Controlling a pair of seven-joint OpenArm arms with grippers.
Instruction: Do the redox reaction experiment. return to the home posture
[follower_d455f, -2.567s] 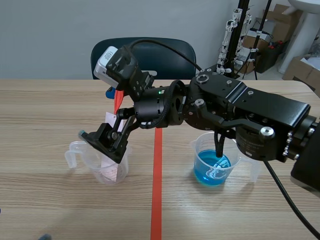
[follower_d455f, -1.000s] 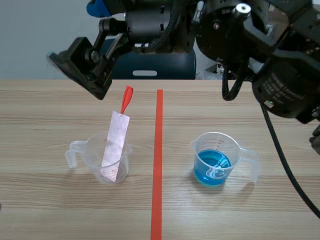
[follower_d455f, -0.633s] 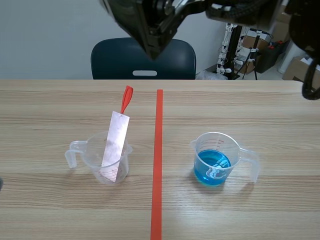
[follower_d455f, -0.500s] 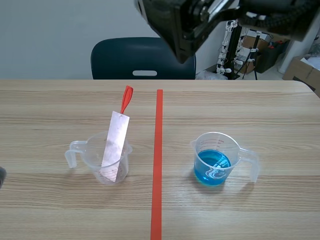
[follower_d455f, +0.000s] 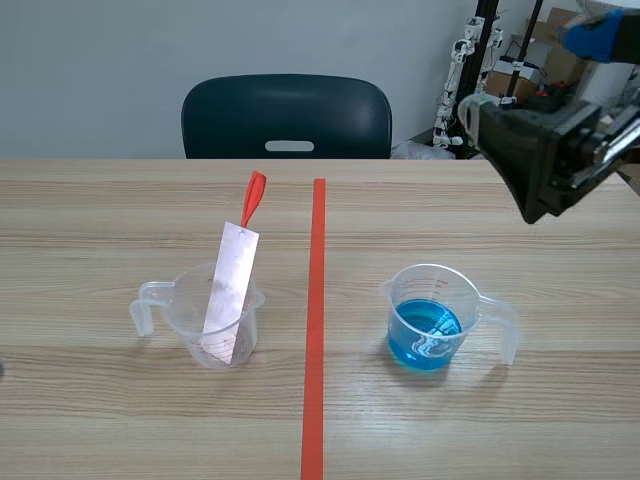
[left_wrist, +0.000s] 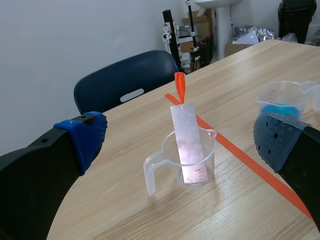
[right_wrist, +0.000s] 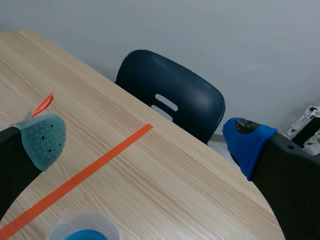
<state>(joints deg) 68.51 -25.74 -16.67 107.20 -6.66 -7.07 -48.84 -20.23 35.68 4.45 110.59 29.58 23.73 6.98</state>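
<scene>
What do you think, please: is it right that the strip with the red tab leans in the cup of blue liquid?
Not quite: the strip leans in the clear cup, left of the tape line. The cup of blue liquid stands apart, on the other side of that line. The scene view shows it.

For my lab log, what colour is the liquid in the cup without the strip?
Blue liquid, clearest in the scene view.
</scene>
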